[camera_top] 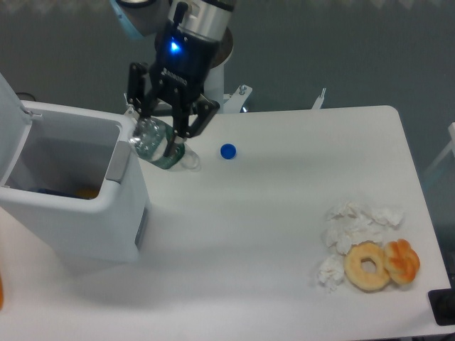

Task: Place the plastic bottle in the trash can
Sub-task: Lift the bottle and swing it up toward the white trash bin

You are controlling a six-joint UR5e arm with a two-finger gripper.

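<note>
Clear, dented plastic bottle (pixel 158 145) with a green band

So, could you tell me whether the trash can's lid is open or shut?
Open: the trash can shows its inside from above, and its lid is swung up at the left.

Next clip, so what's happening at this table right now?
The arm's gripper holds the plastic bottle just beside the right rim of the open trash can, not yet over the opening. A blue cap lies on the table nearby. Crumpled tissues, a donut and a pastry sit at the front right, untouched.
</note>
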